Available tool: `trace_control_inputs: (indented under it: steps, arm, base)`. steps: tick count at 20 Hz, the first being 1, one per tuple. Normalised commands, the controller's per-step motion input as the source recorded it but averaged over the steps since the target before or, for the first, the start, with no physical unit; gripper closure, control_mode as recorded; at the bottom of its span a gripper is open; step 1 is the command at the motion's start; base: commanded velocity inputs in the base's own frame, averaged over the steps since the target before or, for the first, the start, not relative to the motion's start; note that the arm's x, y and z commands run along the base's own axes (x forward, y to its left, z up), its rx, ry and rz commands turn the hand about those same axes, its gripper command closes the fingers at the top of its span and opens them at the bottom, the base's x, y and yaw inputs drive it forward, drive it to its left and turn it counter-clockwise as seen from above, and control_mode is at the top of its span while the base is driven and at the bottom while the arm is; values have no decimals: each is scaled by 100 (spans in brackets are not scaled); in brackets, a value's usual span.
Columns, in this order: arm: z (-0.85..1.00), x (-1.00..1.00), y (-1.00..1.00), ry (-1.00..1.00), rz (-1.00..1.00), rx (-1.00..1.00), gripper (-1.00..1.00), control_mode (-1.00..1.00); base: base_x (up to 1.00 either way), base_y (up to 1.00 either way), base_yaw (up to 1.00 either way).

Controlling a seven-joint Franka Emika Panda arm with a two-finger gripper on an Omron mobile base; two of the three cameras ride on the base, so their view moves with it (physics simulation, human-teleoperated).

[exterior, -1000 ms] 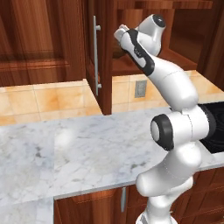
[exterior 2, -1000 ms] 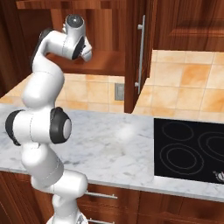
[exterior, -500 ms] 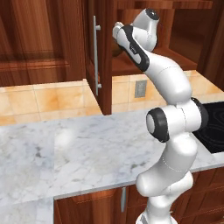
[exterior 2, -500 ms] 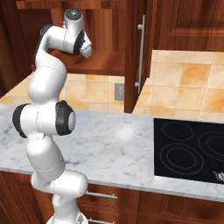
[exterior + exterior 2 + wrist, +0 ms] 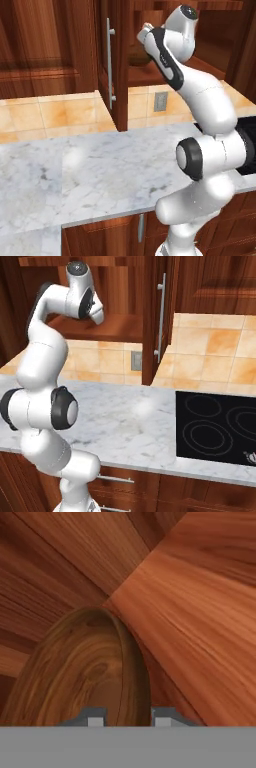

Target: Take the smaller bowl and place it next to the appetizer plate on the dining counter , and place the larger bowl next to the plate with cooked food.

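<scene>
small round dark brown wooden bowl [image 5: 85, 667] is held in the gripper at the reddish wood shelf [image 5: 107, 326] inside the open upper cabinet, filling the lower left of the hand view. gripper [image 5: 125, 718] is right at it, its two tips either side of the bowl's near rim, closed on the bowl's wall. white arm reaches up over the white-grey marble wall counter [image 5: 100, 170], beside the cabinet door with steel handle [image 5: 109, 65] and black cooktop [image 5: 215, 428].

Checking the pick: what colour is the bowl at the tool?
Dark brown wood grain, unpatterned; the bowl shows best in the hand view.
</scene>
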Motion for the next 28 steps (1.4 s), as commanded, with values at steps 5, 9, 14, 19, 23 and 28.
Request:
trace_control_inputs:
  steps: [5, 9, 14, 19, 23, 28]
  arm:
    - [-4, -100, -77, -17, -5, 2, 100, -100]
    - [0, -100, -32, -10, 0, 2, 100, -100]
    - [6, -100, 8, -4, 3, -1, 100, -100]
    - [12, -100, 3, 0, 2, -3, 100, -100]
    - [0, -25, -3, 0, 0, 0, 100, 100]
    - [0, 0, 0, 0, 0, 0, 100, 100]
  base:
    - [0, 0, 0]
    - [0, 0, 0]
    - [0, 0, 0]
    - [0, 0, 0]
    - [-75, -14, 0]
    - [-100, -33, -3]
